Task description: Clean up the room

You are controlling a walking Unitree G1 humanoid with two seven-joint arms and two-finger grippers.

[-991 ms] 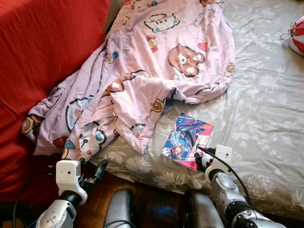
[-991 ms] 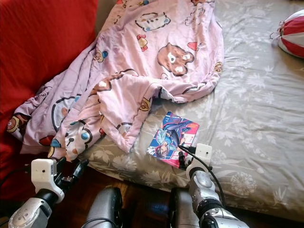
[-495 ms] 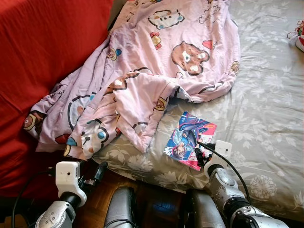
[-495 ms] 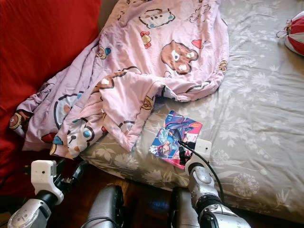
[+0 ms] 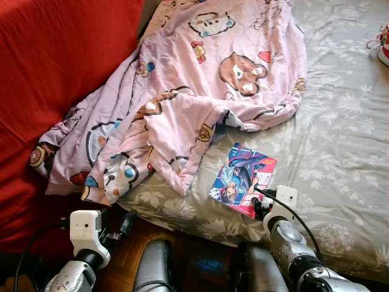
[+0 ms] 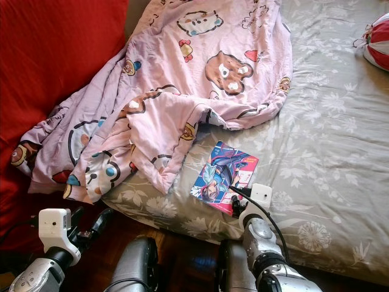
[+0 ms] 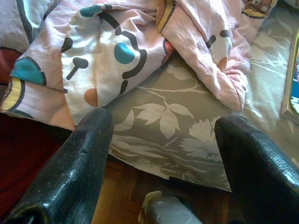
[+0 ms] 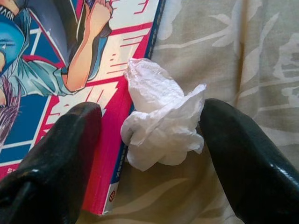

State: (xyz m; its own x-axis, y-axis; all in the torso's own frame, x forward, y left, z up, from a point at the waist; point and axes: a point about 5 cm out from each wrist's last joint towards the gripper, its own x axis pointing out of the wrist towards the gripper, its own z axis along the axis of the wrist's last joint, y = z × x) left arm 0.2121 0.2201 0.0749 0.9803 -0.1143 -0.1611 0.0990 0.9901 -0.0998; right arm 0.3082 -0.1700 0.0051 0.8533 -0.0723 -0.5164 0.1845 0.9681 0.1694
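A crumpled white tissue (image 8: pixel 161 119) lies on the grey floral bed sheet (image 5: pixel 340 140), touching the red edge of a colourful comic book (image 5: pixel 243 179). My right gripper (image 8: pixel 152 116) is open, one black finger over the book's cover and the other over the sheet, with the tissue between them. In the head view this gripper (image 5: pixel 258 205) sits at the book's near corner. My left gripper (image 5: pixel 124 222) is open and holds nothing. It hovers above the bed's front edge, just in front of the hanging hem of the pink cartoon blanket (image 5: pixel 200 79).
The pink blanket spreads over the bed's left half and drapes off its front edge. A red cloth (image 5: pixel 55 67) covers the left side. A red-and-white striped object (image 6: pixel 378 33) lies at the bed's far right. Wooden floor (image 5: pixel 194 252) shows below the mattress.
The whole picture has shifted a little with the camera. Both grippers stay about where they were, the right one at the book's near corner.
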